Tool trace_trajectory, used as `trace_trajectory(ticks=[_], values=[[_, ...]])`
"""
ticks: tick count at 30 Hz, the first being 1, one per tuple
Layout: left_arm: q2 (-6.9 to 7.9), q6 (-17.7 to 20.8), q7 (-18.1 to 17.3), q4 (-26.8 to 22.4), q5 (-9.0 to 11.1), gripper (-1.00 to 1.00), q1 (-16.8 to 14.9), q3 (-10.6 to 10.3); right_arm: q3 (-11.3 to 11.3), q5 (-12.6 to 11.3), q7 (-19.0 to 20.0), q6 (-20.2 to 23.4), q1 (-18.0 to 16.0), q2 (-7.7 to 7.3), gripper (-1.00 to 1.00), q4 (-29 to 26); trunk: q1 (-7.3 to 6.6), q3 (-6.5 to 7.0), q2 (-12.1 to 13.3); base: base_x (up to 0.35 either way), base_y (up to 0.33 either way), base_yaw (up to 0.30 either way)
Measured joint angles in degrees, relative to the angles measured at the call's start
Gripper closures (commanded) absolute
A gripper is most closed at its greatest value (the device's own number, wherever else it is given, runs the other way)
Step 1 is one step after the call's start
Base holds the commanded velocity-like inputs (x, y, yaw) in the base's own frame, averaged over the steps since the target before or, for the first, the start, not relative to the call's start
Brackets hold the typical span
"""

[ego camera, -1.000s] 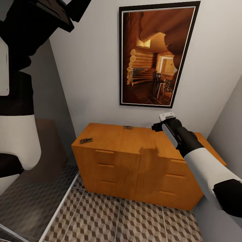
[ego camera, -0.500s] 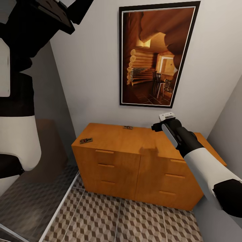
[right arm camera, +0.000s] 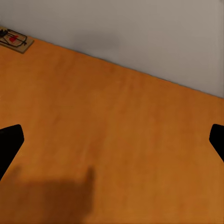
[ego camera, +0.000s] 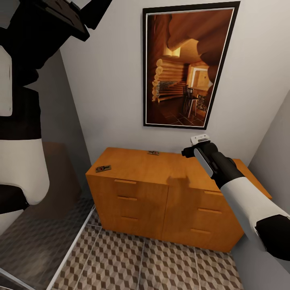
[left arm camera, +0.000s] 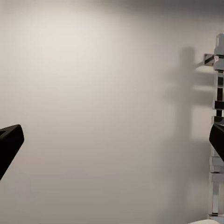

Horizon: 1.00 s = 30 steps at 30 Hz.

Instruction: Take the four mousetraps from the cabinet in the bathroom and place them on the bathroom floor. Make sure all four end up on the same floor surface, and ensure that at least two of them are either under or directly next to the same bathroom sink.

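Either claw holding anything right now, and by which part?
Nothing is held. The right claw is open above the orange-brown wooden cabinet; the left claw is open, facing a white wall.

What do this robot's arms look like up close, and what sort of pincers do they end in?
The right arm has a smooth white tubular shell, black joint sections and a small white block at the wrist. The left arm shows the same bulky white and black casings. Each pincer has two flat black fingers, with blunt tips. No loose cables or markings are visible.
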Motion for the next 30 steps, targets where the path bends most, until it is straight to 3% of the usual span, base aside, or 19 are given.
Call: trace_trajectory(ticks=[16,30], values=[[0.0,0.0,0.0,0.0,-0.03,-1.0,0.02,-0.01,0.8,0.01,0.07,-0.04,0.0,-0.01,-1.0,-0.35,0.0,0.0,0.0,0.0,0.0,0.0],[0.0,0.0,0.0,0.0,-0.01,-1.0,0.02,0.0,4.58,0.0,0.01,-0.19,0.07,0.06,-1.0,-0.47,0.0,-0.03,0.0,0.0,0.0,0.004]])
